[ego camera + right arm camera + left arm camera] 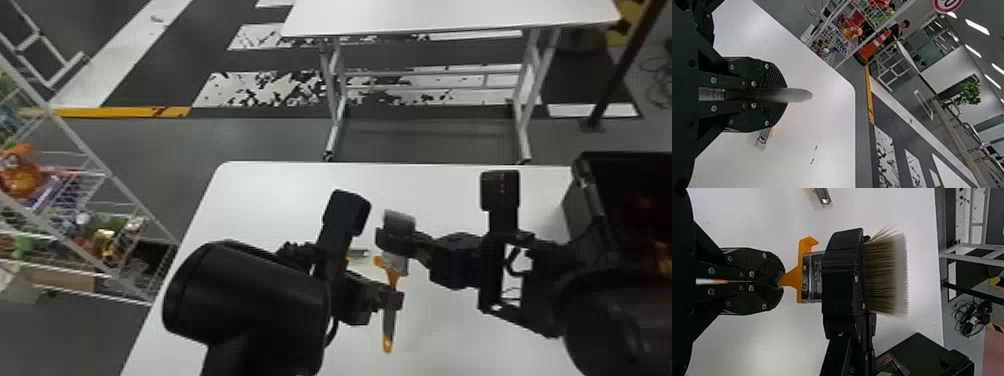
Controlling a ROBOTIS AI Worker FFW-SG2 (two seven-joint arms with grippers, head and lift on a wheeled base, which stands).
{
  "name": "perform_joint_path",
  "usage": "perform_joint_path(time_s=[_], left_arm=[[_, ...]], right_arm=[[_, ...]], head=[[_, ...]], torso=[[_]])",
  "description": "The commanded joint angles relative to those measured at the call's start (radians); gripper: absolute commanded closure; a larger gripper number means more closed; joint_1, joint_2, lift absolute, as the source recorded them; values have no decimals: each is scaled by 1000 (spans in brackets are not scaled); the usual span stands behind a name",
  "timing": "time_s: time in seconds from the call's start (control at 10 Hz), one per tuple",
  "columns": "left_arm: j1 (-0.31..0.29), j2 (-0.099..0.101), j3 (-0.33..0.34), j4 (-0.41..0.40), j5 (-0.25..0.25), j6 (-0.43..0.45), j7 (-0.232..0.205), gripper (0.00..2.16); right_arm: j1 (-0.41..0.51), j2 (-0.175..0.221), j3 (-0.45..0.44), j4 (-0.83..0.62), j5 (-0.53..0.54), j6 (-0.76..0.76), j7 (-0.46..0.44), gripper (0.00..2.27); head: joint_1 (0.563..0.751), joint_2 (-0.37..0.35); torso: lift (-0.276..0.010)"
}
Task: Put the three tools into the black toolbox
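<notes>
A wide paintbrush with an orange-and-grey handle (pixel 389 325) is held between both arms above the table. My left gripper (pixel 392 300) is shut on its handle; in the left wrist view, the left gripper (pixel 777 281) has the orange neck emerging from its tips. Across the metal ferrule, my right gripper (pixel 394 240) is shut, with bristles (pixel 886 274) beyond it. The right wrist view has the brush (pixel 799 95) edge-on between the right gripper's fingertips (pixel 781 94). A grey-and-orange tool (pixel 358 253) lies on the table, partly hidden. The black toolbox (pixel 577 210) stands open at right.
Red and orange items (pixel 663 255) lie inside the toolbox. The white table (pixel 260 190) carries the work. Beyond it stands a second white table (pixel 450 15), and a wire rack (pixel 112 175) with goods is on the left.
</notes>
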Motion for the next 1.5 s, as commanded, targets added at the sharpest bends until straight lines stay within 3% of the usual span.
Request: perform_joint_path(time_s=[0.0, 0.1, 0.2, 0.3, 0.8, 1.0, 1.2, 1.4], left_arm=[[-9, -2, -11, 0, -4, 4, 3, 2061], [-9, -4, -12, -1, -4, 4, 6, 1673], [-9, -4, -12, -3, 2, 4, 1, 464], [-9, -5, -12, -6, 2, 4, 0, -2], [17, -1, 1, -63, -4, 4, -5, 22], [45, 4, 34, -90, 8, 4, -9, 19], [101, 6, 103, -142, 68, 4, 5, 22], [130, 9, 149, -164, 85, 4, 6, 22]], right_arm=[[3, -4, -9, -22, -7, 24, 0, 2243], [5, -4, -16, -29, -7, 43, -3, 2243], [6, -4, -23, -36, -8, 55, -3, 2243], [8, -4, -26, -40, -10, 73, -3, 2243], [20, -9, -73, -103, -47, 89, -38, 2243], [37, -33, -148, -178, -110, 98, -64, 2246], [54, -90, -222, -250, -128, 95, -97, 2246], [57, -131, -339, -279, -211, 95, -106, 2246]], head=[[695, 182], [695, 175], [695, 172], [695, 164], [695, 149], [695, 126], [695, 95], [695, 38]], torso=[[-51], [-51], [-51], [-51], [-51], [-51], [-51], [-51]])
